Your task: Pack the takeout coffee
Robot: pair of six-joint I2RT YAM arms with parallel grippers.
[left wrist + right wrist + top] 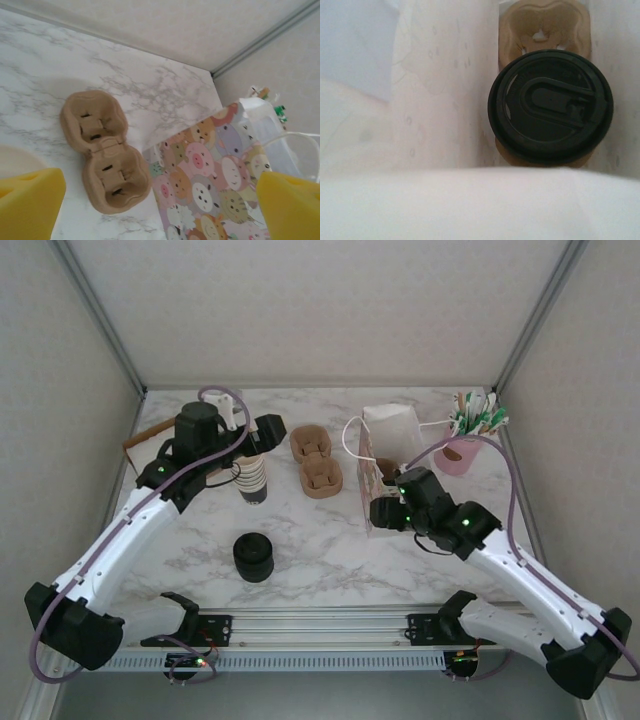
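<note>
1. L gripper [157, 180]: yellow fingers [27, 202] spread wide w/ nothing between them, near cup stack [255, 480]; pulp carrier [105, 150] lies below on the table.
2. Lid stack [253, 557]: front-centre, apart from the rest.
3. Takeout coffee [550, 107]: upright, black lid on, seated in brown tray [545, 20] inside paper bag [385, 445].
4. R gripper [385, 512]: at bag's near edge; can't tell if fingers are spread or clenched.

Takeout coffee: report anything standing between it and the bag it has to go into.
Nothing visible does. In the right wrist view the takeout coffee already stands inside the bag, seated in a cardboard carrier, its black lid uncovered.
</note>
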